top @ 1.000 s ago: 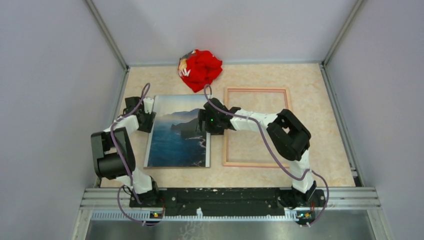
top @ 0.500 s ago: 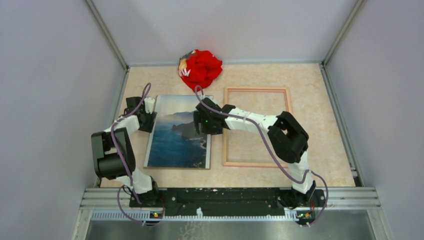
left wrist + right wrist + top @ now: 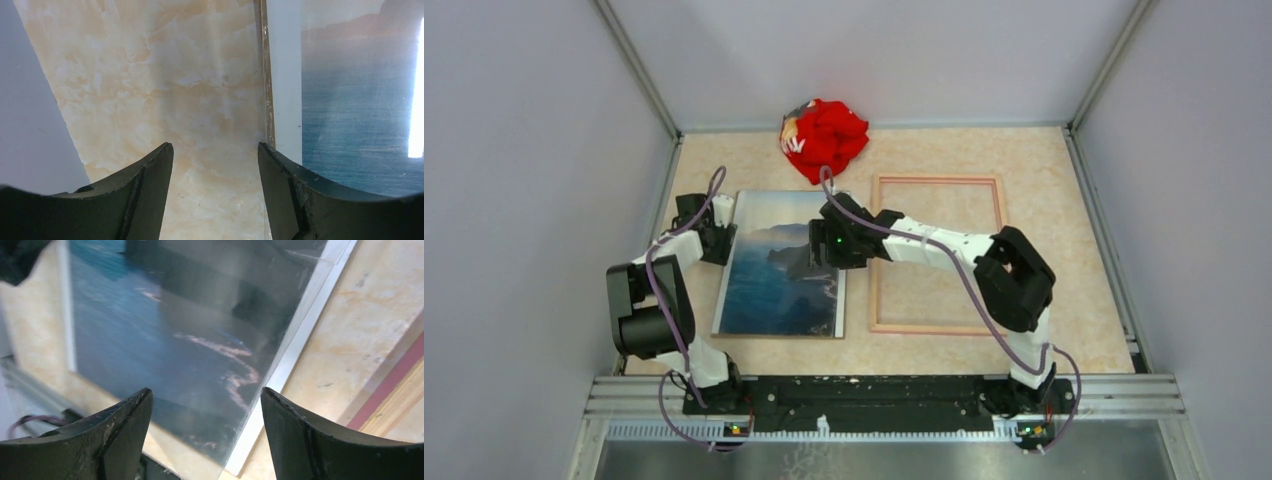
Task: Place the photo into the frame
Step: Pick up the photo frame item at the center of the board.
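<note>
Photo (image 3: pixel 776 275): dark mountains, blue water, white border.

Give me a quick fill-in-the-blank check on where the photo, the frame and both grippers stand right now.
1. The photo lies flat on the table, on the ___ side of the frame.
2. The right gripper hovers over the ___, jaws apart.
3. The left gripper sits at the photo's left edge with its jaws ___.
4. The cloth bundle at the far edge is ___.
Missing words: left; photo; open; red.
</note>
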`<move>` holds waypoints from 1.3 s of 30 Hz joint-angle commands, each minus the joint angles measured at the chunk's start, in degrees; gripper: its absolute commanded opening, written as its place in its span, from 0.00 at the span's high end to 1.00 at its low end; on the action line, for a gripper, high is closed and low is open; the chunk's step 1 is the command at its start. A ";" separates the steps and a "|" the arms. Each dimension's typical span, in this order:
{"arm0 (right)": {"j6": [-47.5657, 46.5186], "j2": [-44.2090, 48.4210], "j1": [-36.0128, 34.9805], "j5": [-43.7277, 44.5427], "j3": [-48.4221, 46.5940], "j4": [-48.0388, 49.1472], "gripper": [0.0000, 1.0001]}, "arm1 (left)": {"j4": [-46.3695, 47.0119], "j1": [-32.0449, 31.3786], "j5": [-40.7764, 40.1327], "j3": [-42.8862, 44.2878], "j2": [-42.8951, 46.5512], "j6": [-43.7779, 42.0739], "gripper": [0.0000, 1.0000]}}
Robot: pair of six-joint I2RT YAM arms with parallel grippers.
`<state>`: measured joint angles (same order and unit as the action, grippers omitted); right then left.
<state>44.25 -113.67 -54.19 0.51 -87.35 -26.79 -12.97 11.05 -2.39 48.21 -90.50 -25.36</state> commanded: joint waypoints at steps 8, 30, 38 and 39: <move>14.87 11.21 2.42 -14.32 13.43 34.34 0.23 | -4.18 -1.08 5.85 -1.94 0.91 0.70 0.29; 10.61 12.16 3.96 -11.89 11.77 25.59 0.92 | -10.33 -1.00 6.69 5.05 2.04 1.12 0.21; 6.83 18.15 7.05 -15.93 8.33 22.01 1.00 | -19.94 -1.03 10.62 15.60 5.77 -0.11 0.02; 5.83 19.51 7.69 -16.10 7.63 20.33 1.00 | -21.07 -1.10 12.01 16.58 5.98 -0.44 0.02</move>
<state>54.08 -102.10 -48.86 -13.65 -74.85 -4.86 -28.45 10.33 5.23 59.55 -88.33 -25.06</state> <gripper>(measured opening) 0.006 0.981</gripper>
